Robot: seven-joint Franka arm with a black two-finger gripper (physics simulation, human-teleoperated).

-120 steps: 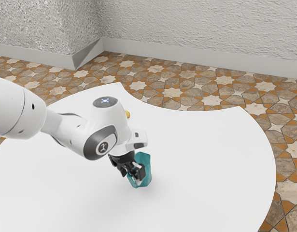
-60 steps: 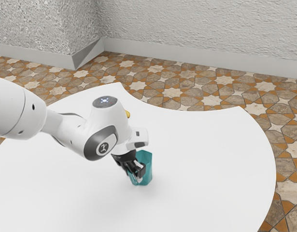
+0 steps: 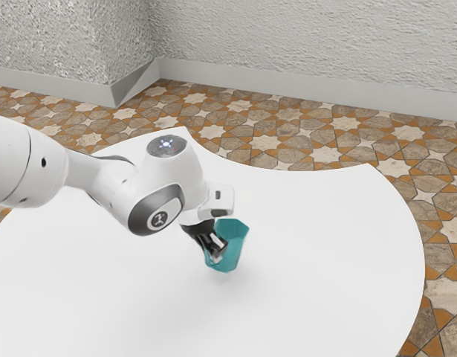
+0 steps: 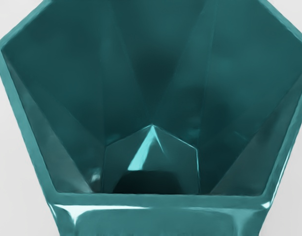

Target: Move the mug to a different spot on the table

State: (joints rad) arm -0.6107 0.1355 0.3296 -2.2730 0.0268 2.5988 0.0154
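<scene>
Compared with a second ago, the teal mug (image 3: 232, 251) is seen raised, tilted and shifted toward the exterior view's right, apparently just clear of the white table (image 3: 325, 245). Its wall is pinched between the jaws of the gripper (image 3: 212, 244). Carrying is judged under way; next, levelling and a gentle set-down elsewhere on the table are called for.
</scene>
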